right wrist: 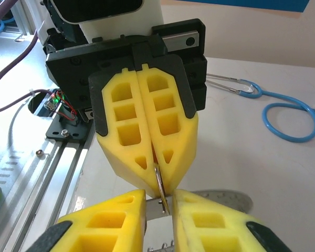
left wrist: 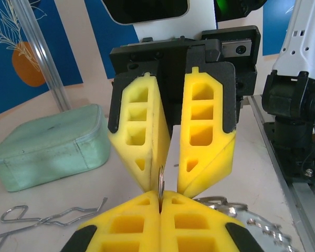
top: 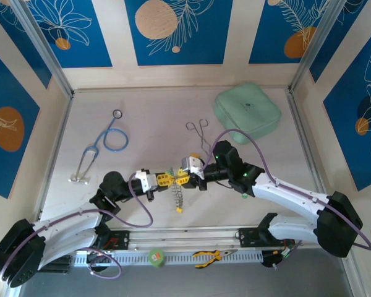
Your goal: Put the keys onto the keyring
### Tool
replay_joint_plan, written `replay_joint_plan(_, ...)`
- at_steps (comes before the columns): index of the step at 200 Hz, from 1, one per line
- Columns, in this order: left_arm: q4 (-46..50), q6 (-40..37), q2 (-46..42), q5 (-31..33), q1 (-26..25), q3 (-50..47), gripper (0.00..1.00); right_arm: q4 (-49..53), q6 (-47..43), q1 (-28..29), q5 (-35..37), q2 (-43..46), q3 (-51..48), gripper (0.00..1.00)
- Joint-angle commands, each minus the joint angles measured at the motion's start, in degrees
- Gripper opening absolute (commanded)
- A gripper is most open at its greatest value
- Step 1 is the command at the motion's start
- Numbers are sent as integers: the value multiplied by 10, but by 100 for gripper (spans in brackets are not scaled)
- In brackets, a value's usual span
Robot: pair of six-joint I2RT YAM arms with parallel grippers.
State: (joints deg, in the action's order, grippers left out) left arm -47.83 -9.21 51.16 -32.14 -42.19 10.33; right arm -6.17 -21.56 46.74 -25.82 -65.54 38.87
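Both grippers meet tip to tip above the table's middle. My left gripper [top: 170, 179] [left wrist: 161, 195] is shut on the rim of the keyring [left wrist: 161, 181], a thin silvery ring seen edge-on. The rest of the ring [top: 178, 195] hangs below, fringed with small metal pieces, a yellow-headed key [top: 180, 210] at its bottom. My right gripper [top: 179, 179] [right wrist: 160, 202] faces it, fingers a little apart. A flat silver blade [right wrist: 156, 207], apparently a key with its head hidden, spans that gap. The ring's rim [right wrist: 158, 178] crosses in front of the blade.
A mint-green case [top: 247, 113] [left wrist: 47, 147] lies at the back right. Silver forceps [top: 200, 133] [left wrist: 42, 215] lie just behind the grippers. A blue stethoscope [top: 108, 141] [right wrist: 283, 113] lies at the left. Yellow-handled pliers [top: 210, 255] rest on the front rail.
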Motion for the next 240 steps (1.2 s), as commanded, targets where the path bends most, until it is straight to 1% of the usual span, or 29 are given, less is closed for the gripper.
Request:
replay_joint_plan(1, -59, 15, 4, -22, -4, -2, 0, -10, 5, 5, -16, -10, 12, 14)
replay_joint_plan(12, -62, 17, 5, -22, -4, -2, 0, -6, 2, 5, -16, -12, 15, 6)
replay_joint_plan(15, -62, 16, 5, -21, -4, -3, 0, -3, 2, 5, -15, -13, 16, 2)
replay_joint_plan(19, -61, 16, 4, -20, -4, -3, 0, -1, 1, 5, -13, -12, 17, 0)
replay_joint_plan(24, -59, 15, 3, -17, -4, -4, 0, 6, -2, 5, -8, -12, 20, 0)
replay_joint_plan(29, -57, 14, 1, -11, -4, -4, 8, 13, -4, 5, -4, -11, 24, 0)
replay_joint_plan(34, -52, 12, -1, -4, -4, -5, 19, 28, -10, 5, 3, -10, 30, 0)
replay_joint_plan(39, -43, 9, -5, 3, -3, -5, 25, 46, -15, 5, 9, -9, 36, 0)
replay_joint_plan(43, -34, 4, -9, 6, -4, -4, 27, 61, -21, 6, 16, -9, 44, 0)
replay_joint_plan(53, 5, -13, -21, 9, -3, 3, 30, 108, -42, 9, 31, -9, 64, 0)
replay_joint_plan(77, 141, -65, -46, 16, -4, 35, 30, 240, -106, 29, 84, -21, 125, 0)
replay_joint_plan(94, 211, -94, -56, 25, -4, 53, 30, 320, -141, 44, 126, -40, 170, 0)
replay_joint_plan(109, 241, -108, -58, 27, -4, 61, 28, 378, -167, 61, 166, -60, 207, 0)
replay_joint_plan(129, 237, -109, -56, 30, -5, 65, 26, 426, -190, 80, 210, -87, 242, 0)
replay_joint_plan(149, 238, -110, -54, 27, -5, 69, 23, 444, -199, 91, 222, -102, 266, 0)
replay_joint_plan(177, 245, -115, -52, 21, -4, 72, 14, 448, -200, 100, 212, -110, 287, 0)
replay_joint_plan(201, 242, -115, -49, 14, -5, 73, 9, 444, -195, 107, 205, -115, 295, 0)
replay_joint_plan(214, 238, -114, -46, 11, -5, 73, 9, 434, -186, 106, 196, -111, 292, 0)
replay_joint_plan(230, 228, -113, -42, 10, -5, 73, 13, 420, -172, 106, 183, -107, 287, 0)
replay_joint_plan(240, 220, -112, -38, 10, -4, 72, 13, 415, -165, 106, 171, -107, 284, 0)
